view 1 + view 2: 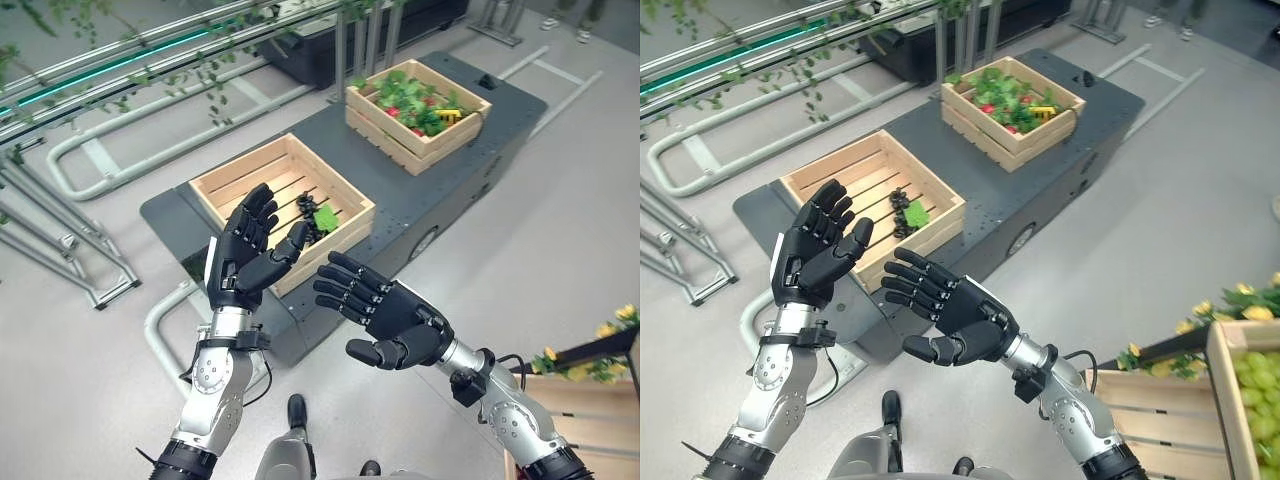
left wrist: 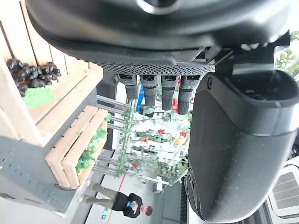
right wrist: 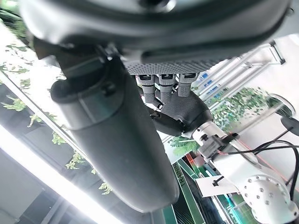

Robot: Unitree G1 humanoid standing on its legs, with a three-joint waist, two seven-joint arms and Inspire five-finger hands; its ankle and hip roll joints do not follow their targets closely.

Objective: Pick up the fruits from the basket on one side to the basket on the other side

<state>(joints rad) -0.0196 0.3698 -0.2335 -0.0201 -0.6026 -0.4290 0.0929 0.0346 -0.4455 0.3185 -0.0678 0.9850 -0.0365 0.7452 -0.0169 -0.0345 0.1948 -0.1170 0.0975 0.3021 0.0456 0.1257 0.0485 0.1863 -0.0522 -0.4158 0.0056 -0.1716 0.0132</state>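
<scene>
Two wooden crates stand on a dark grey platform (image 1: 480,150). The near crate (image 1: 238,165) holds a bunch of dark grapes with a green leaf (image 1: 318,216), which the left wrist view shows too (image 2: 29,73). The far crate (image 1: 385,135) is full of red fruits and green leaves (image 1: 420,105). My left hand (image 1: 240,262) is raised in front of the near crate, palm facing right, fingers straight and holding nothing. My right hand (image 1: 400,320) hovers lower and to the right, fingers spread, empty. Both hands are apart from the crates.
Metal pipe rails (image 1: 90,165) and a stand (image 1: 95,285) lie on the floor to the left. At the lower right stands another crate with green grapes (image 1: 1255,390) and yellow flowers (image 1: 1225,305). A person (image 2: 124,203) stands far off.
</scene>
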